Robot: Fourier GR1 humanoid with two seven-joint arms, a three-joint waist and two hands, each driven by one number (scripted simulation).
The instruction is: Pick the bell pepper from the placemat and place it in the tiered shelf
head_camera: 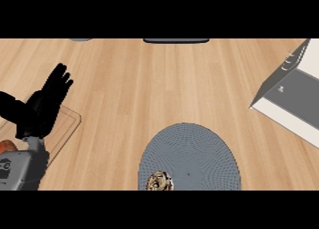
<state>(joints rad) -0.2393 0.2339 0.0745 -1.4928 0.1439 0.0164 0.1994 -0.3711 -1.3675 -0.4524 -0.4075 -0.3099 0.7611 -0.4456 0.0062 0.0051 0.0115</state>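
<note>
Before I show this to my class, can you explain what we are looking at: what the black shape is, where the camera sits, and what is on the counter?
The camera looks steeply down from the robot's head onto a wooden counter. The black shape at the left is the left robot hand on a grey forearm, open and resting, holding nothing. The right robot hand is out of view. A round grey placemat lies low in the middle, with a small speckled object at its lower edge; I cannot identify it. The white and grey tiered shelf stands at the right.

tiered shelf: cut off by the right edge
object on placemat: cropped at bottom, unidentifiable
</note>
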